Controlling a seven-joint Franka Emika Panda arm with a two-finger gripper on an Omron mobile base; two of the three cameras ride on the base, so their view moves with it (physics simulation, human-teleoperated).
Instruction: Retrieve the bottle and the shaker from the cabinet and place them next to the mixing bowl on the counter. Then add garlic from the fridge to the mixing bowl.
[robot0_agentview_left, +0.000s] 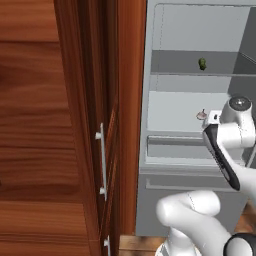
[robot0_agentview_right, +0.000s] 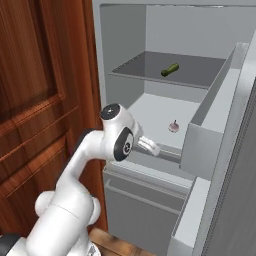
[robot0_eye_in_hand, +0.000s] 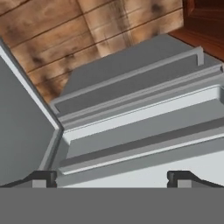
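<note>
Hovering at the open fridge (robot0_agentview_right: 150, 30), our claw (robot0_eye_in_hand: 112, 177) spread wide, gripping nothing.
We see the garlic (robot0_agentview_right: 173, 126) on the lower shelf just beyond the claw, drawer front (robot0_eye_in_hand: 131, 94) right below it.

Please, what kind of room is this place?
Most likely a kitchen: an open fridge with grey shelves holds a garlic and a small green vegetable, and a reddish wood cabinet stands beside it.

Three cameras, all close on the open fridge (robot0_agentview_right: 165, 100).
Both base cameras look forward from behind the arm, left and right, sharing the fridge shelves; the hand camera points down at its drawer (robot0_eye_in_hand: 131, 113) front.
</note>
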